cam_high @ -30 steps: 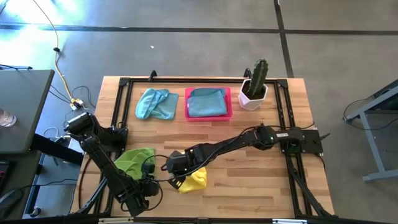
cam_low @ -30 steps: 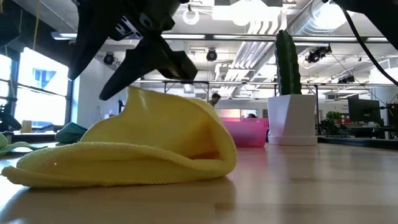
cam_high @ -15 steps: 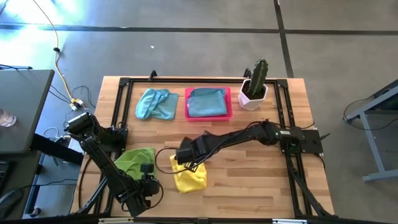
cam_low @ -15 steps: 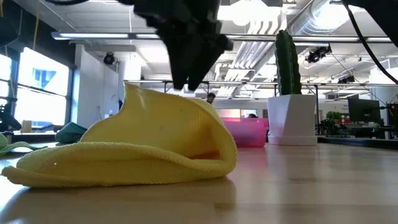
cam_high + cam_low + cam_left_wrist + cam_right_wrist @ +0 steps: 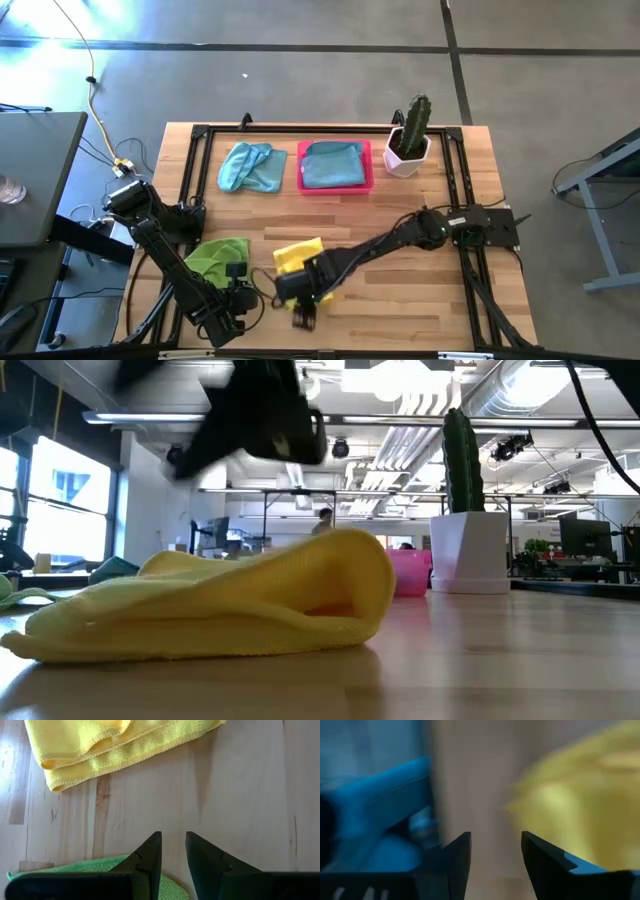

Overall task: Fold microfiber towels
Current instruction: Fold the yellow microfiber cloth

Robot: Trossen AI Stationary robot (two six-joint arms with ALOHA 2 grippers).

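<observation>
Hands both empty, folded yellow cloth on wooden counter (image 5: 400, 300) near its front edge.

Right hand (image 5: 303, 312), two dark fingers spread with clear gap between them, holds nothing; it hovers at front edge of soft yellow microfiber towel (image 5: 300, 258), which lies folded over and low on the boards, its near side doubled into stitched layers in left wrist view. Right hand is not touching yellow towel. Left hand (image 5: 173, 851), fingers a narrow slit apart, nothing between them, hovers over bare wood just beside crumpled lime green microfiber towel (image 5: 218, 254), at counter's front-left. Rumpled light blue microfiber towel (image 5: 250, 167) lies at the back, beside rigid pink rectangular tray (image 5: 304, 185) carrying another folded light blue towel (image 5: 332, 164). Green cactus in white pot (image 5: 409, 135) stands next to tray.
</observation>
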